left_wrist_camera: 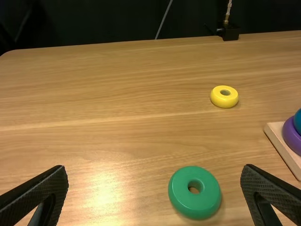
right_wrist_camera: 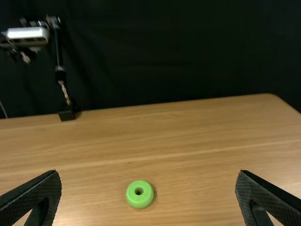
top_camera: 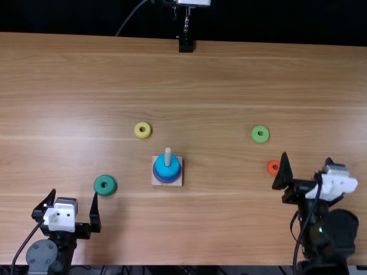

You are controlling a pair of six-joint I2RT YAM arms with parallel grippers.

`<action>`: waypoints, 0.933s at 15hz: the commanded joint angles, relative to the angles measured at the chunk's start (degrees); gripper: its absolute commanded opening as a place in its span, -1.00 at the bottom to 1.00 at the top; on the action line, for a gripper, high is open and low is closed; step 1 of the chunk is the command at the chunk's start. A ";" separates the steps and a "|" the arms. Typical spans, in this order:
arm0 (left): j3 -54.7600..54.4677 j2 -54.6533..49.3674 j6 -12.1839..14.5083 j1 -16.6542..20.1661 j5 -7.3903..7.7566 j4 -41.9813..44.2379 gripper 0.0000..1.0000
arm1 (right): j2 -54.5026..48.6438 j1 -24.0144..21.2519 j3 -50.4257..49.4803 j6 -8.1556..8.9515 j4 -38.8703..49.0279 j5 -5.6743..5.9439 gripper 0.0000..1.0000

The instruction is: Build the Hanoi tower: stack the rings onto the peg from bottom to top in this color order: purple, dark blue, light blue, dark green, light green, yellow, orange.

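Sitting nearest, to the left of the wooden peg base (top_camera: 155,181) and closer to the table's near edge, the left gripper (top_camera: 75,196) has its two fingers spread wide apart. The right gripper (top_camera: 307,160) is well to the right of the base, its fingers also wide apart, with its arm coming in from the near edge. Just beyond the left gripper, the dark green ring (top_camera: 105,192) lies flat on the table, left of the base and slightly nearer than it. On the base itself, the peg (top_camera: 167,153) stands upright, its pale tip above a small stack: the purple ring (top_camera: 166,180) sits at the bottom and blue (top_camera: 167,170) tops it, though whether that blue is one ring or two I cannot tell. Well to the right of the base, roughly level with it, the orange ring (top_camera: 270,167) is partly hidden by one of the right gripper's fingers. Farther off, the light green ring (top_camera: 256,136) lies beyond the base and well to its right, while the yellow ring (top_camera: 137,131) lies beyond the base, a little to its left. Farthest, a black mount (top_camera: 186,46) stands at the table's far edge, beyond the base and slightly right of it.
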 commanded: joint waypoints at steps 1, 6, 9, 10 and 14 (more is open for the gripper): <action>-5.78 -0.67 1.00 -0.02 1.07 -4.90 1.00 | -6.50 -1.70 -4.17 -0.60 0.16 0.23 1.00; -5.78 -0.67 1.00 0.07 1.07 -4.90 1.00 | -18.11 -3.98 -14.37 -0.71 -0.47 0.02 1.00; -5.78 -0.67 1.00 0.07 1.07 -4.90 1.00 | -22.94 -3.81 -16.92 -0.81 -0.47 -0.30 1.00; -5.78 -0.67 1.00 0.07 1.07 -4.90 1.00 | -24.26 -3.81 -17.97 -0.81 -0.47 -0.40 1.00; -5.78 -0.67 1.00 0.07 1.07 -4.90 1.00 | -28.21 -3.54 -20.43 -0.71 -3.95 -0.51 1.00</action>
